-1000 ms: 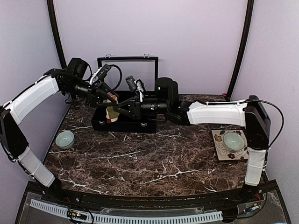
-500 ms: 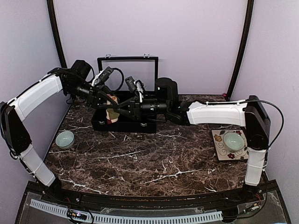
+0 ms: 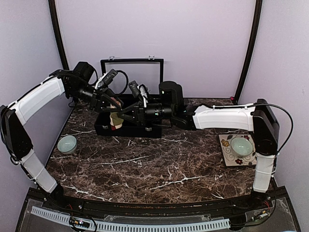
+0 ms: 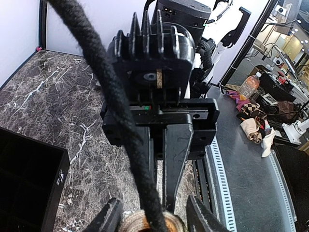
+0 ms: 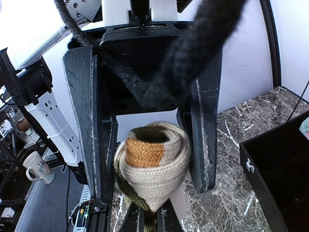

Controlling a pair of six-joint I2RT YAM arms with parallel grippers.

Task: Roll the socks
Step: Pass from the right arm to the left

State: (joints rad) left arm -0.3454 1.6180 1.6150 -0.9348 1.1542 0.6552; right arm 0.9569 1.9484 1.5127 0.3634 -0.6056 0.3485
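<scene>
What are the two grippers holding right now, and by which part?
The rolled tan sock: the left gripper clamps the roll's sides, the right gripper pinches its lower end.

Sock [image 5: 152, 164], held above the case [image 3: 126, 129]: lower tip hidden behind the right gripper [image 5: 150, 215], whose fingers are cut by the bottom edge. In the left wrist view only the roll's top shows. The rest is cut off below, between the left gripper [image 4: 153, 220] fingertips. From overhead it is largely covered by both grippers, pattern too small to tell.
Cable [image 4: 120, 121]: blurred, masks the right gripper's middle.
Case interior: screened by the arms.
Clutter [image 4: 253, 118] beyond the table: too small to name.
</scene>
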